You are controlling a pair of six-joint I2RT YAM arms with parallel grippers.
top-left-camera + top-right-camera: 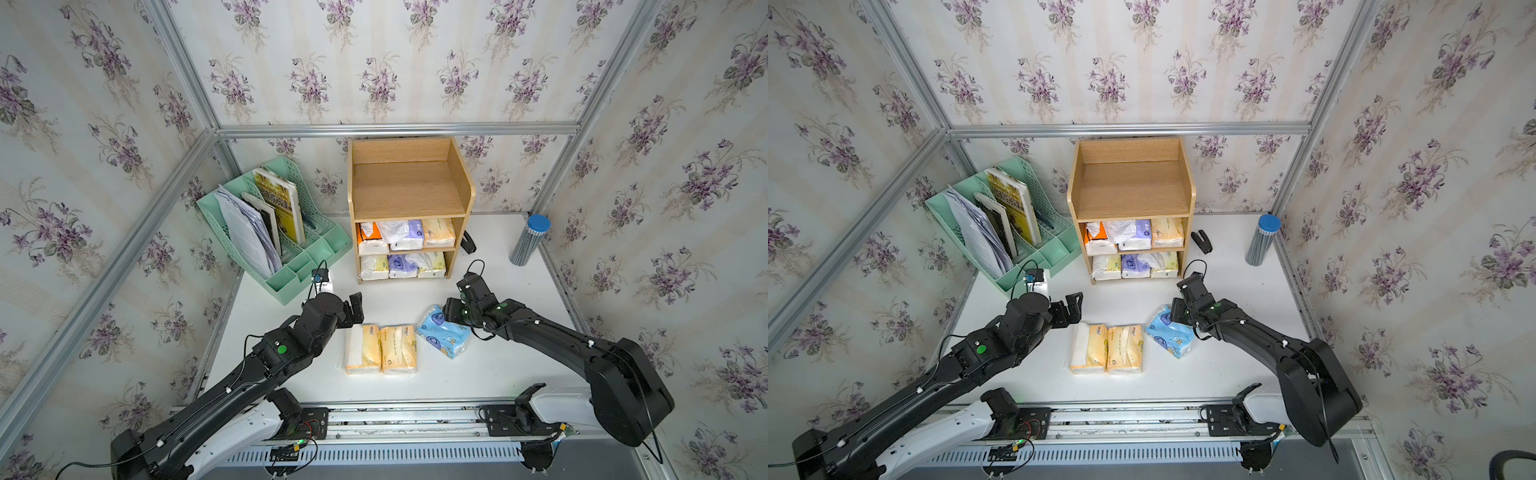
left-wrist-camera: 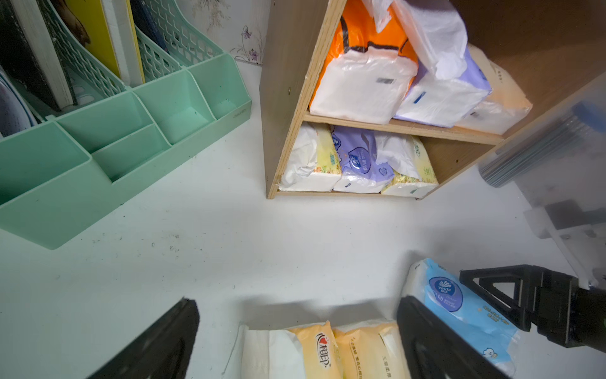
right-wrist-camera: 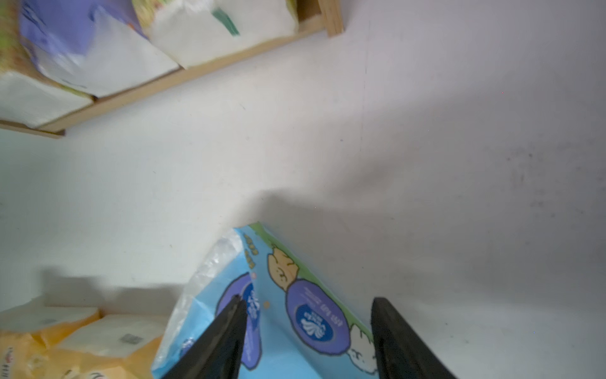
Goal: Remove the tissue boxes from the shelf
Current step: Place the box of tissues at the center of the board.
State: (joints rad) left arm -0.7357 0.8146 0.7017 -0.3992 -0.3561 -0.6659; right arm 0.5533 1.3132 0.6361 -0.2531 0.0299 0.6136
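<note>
right pincer (image 3: 308, 300) spread apart astride a glossy light blue tissue pack (image 3: 295, 328), flat at mid bench (image 1: 478, 374), arm bent low. left pincer (image 2: 296, 302) gaping over the far end of two peach packs (image 1: 363, 349) alongside. six other packs (image 1: 438, 232) crammed in shelf (image 1: 462, 178), lower two tiers.
</note>
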